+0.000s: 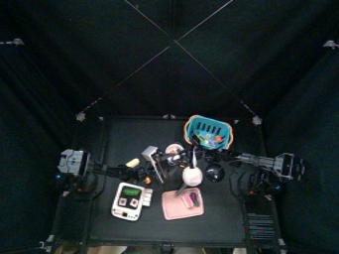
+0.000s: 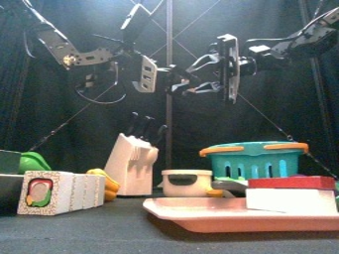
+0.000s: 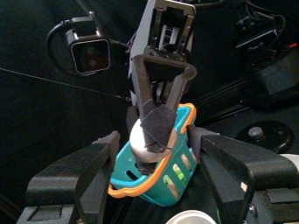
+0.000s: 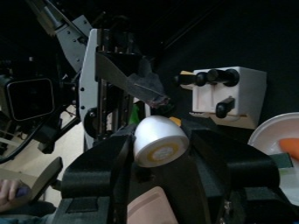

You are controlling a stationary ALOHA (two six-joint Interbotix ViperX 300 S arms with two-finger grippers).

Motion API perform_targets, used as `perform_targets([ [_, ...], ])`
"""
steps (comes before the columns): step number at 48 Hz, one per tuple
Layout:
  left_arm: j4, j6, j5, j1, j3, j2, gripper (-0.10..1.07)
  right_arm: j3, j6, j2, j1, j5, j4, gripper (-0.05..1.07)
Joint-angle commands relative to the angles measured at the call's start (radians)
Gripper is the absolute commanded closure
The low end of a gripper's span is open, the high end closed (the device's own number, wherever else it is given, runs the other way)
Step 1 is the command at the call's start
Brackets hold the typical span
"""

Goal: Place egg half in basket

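My right gripper [image 4: 159, 149] is shut on a white egg half [image 4: 160, 142], held high above the table. In the left wrist view the same egg half [image 3: 145, 138] hangs from the right gripper's fingers [image 3: 160, 92], in front of the teal-blue basket [image 3: 176, 164] with its orange rim. My left gripper [image 3: 152, 188] is open, with its jaws spread wide to either side of the egg half. In the top view the two grippers meet near the table's middle at the egg half [image 1: 193, 177], with the basket [image 1: 205, 127] behind. In the front view the basket [image 2: 255, 157] stands at the right.
A white knife block [image 2: 133, 159] stands at centre left. A pink tray [image 2: 225, 210] lies at the front, with a red-and-white box [image 2: 294, 194] on it. A white toy box [image 2: 59, 190] is at front left. A small white pot [image 2: 185, 181] sits beside the basket.
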Motion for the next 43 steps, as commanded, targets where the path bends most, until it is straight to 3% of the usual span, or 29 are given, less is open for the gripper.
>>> perform_targets([
  [1,-0.023,-0.002,-0.012,0.002,-0.005,-0.008,0.02,-0.006,0.0,-0.018,-0.003,0.0,0.003,0.44],
  [12,-0.118,-0.003,-0.04,-0.032,0.048,-0.034,0.02,0.034,-0.002,-0.064,-0.077,0.063,0.0,0.44],
  [27,-0.247,-0.008,-0.074,-0.175,0.12,-0.091,0.02,0.097,0.002,-0.16,-0.276,0.307,0.003,0.44],
  [37,-0.359,-0.011,-0.104,-0.261,0.129,-0.13,0.02,0.081,-0.002,-0.121,-0.298,0.538,0.003,0.43],
  [43,-0.434,-0.014,-0.129,-0.296,0.137,-0.146,0.02,0.081,-0.002,-0.069,-0.304,0.618,0.003,0.43],
])
